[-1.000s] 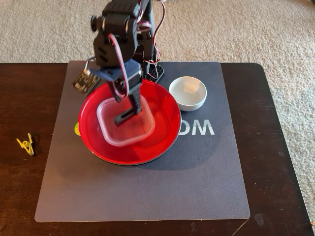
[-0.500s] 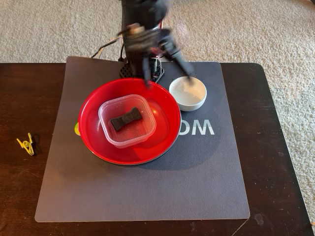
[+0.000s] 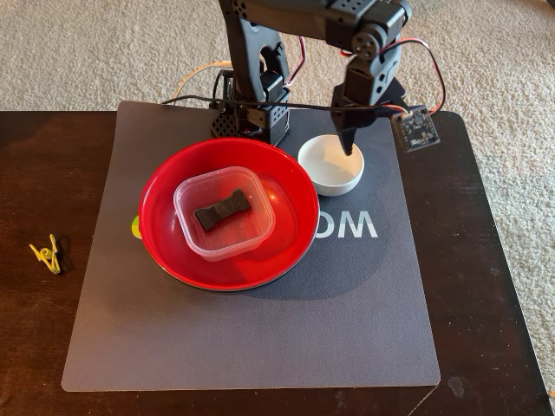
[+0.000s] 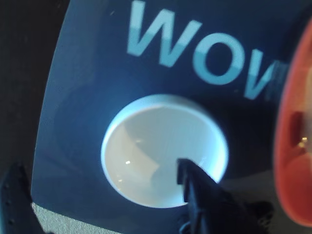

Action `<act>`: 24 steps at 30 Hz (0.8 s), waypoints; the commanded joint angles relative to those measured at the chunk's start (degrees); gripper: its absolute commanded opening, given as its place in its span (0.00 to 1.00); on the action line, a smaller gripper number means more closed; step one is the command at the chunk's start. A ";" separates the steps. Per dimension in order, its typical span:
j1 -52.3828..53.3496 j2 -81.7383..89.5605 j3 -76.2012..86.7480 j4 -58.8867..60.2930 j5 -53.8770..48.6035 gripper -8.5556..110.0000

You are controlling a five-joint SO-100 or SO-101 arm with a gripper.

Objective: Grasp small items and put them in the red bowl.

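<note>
A dark grey spool-shaped bar (image 3: 222,209) lies in the clear tub (image 3: 224,213) inside the red bowl (image 3: 229,214), its long axis running near-left to far-right. The gripper (image 3: 349,147), apparently spread wide and empty, hovers over the white bowl (image 3: 330,165) at right.

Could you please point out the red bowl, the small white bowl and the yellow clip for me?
red bowl (image 3: 290,186): fixed view, bare inner wall on the right.
small white bowl (image 3: 329,180): fixed view, front outer wall.
yellow clip (image 3: 47,255): fixed view, middle of the clip, on the dark table.
</note>
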 commanded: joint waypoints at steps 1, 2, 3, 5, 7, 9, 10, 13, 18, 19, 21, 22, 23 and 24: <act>-5.01 3.16 6.50 -2.72 -4.13 0.39; -5.10 4.57 8.96 -4.22 -4.75 0.38; -4.75 5.71 10.99 -5.36 -4.75 0.38; -3.25 5.54 13.18 -6.15 -4.75 0.37; -1.93 5.01 15.56 -7.03 -4.57 0.36; -0.35 5.54 19.42 -9.67 -3.87 0.36; 0.44 5.62 21.18 -10.99 -3.52 0.36; 1.76 5.80 24.70 -14.06 -3.08 0.34; 2.02 3.87 26.37 -17.40 -4.13 0.28; 2.02 3.43 26.37 -18.02 -4.57 0.25; 2.20 2.81 26.10 -19.07 -5.36 0.14; 2.37 2.37 25.66 -19.07 -5.63 0.11; 2.46 2.02 25.05 -19.16 -6.15 0.08; 2.81 1.67 24.35 -19.16 -6.68 0.07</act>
